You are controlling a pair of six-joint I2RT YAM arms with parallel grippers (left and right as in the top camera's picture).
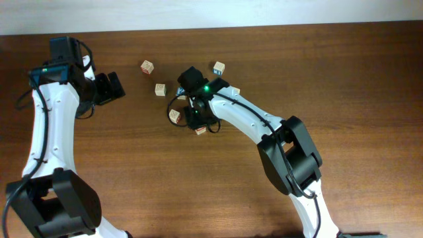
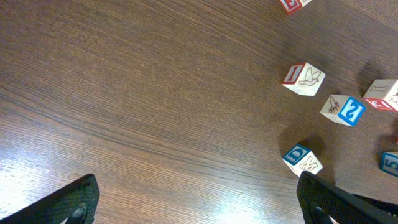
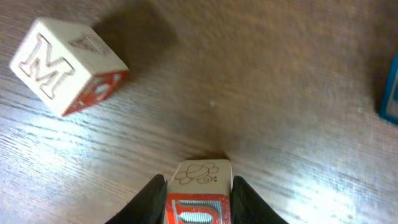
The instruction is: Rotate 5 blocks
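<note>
My right gripper is shut on a light-wood block with a bee engraving and a red-framed face; both jaws press its sides, low over the table. In the overhead view this block peeks out under the right gripper. Another block with an engraved M and a red side lies to the upper left, apart from it. More blocks are scattered nearby. My left gripper is open over bare wood, left of the group, with a red-lettered block ahead of it.
Blue-faced cubes lie well below my left gripper, off to its right. One blue-faced cube sits at the back of the cluster. The table's far edge runs behind the blocks.
</note>
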